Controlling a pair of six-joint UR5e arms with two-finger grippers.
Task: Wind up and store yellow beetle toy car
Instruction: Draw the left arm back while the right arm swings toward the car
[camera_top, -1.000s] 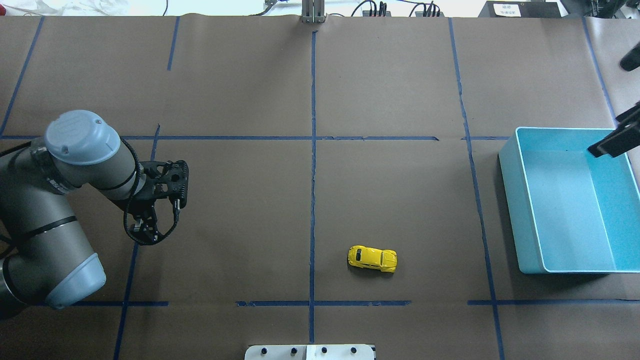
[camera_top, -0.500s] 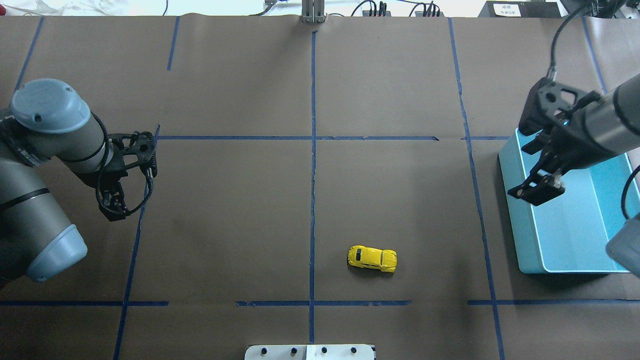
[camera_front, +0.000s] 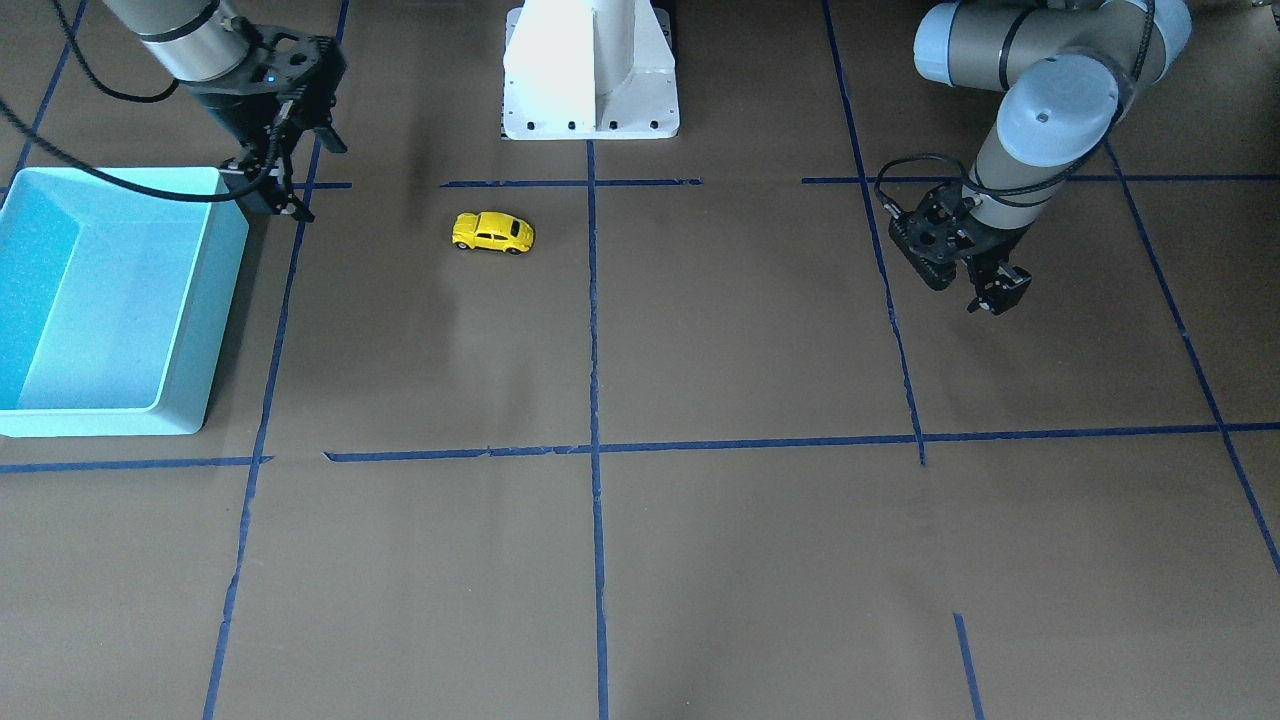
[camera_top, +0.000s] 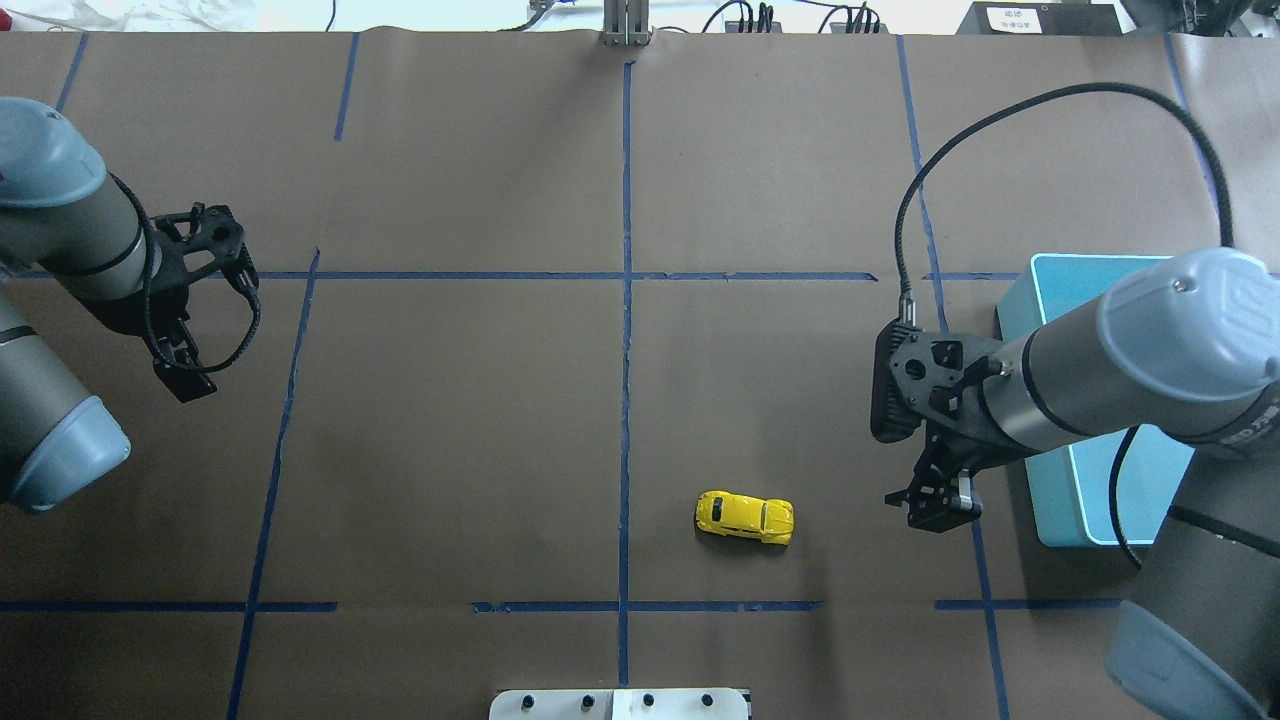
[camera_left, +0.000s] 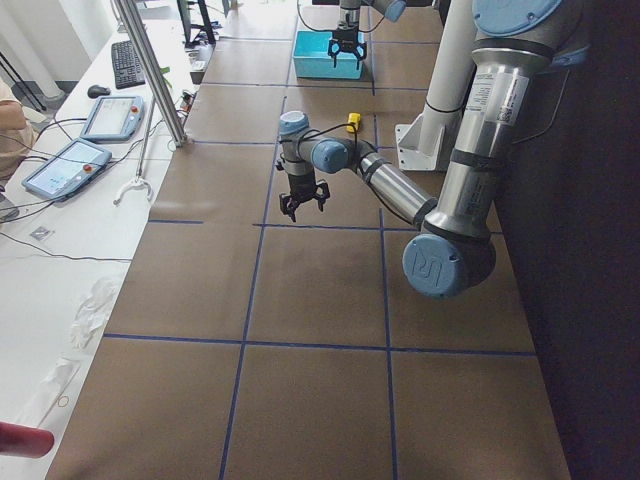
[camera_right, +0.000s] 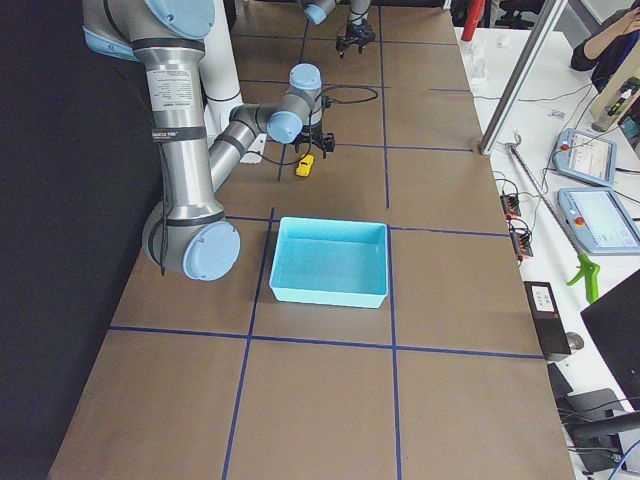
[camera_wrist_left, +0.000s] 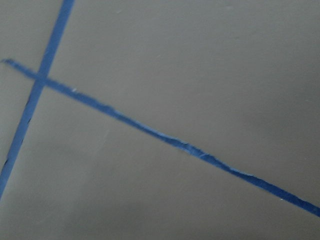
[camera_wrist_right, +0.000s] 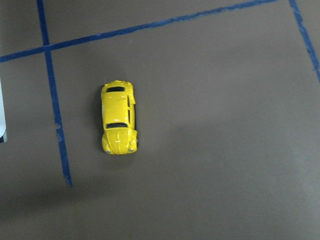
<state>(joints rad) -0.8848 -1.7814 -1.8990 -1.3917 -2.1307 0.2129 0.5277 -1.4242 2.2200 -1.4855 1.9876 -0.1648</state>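
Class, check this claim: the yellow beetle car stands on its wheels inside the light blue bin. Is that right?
No. The yellow beetle car stands on its wheels on the brown table, outside the light blue bin, as the overhead exterior view shows.

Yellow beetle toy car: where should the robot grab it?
Probably across its two long sides, with the nearby right tool coming straight down: the yellow beetle toy car stands on its wheels, and its rounded roof and ends offer no flat faces.
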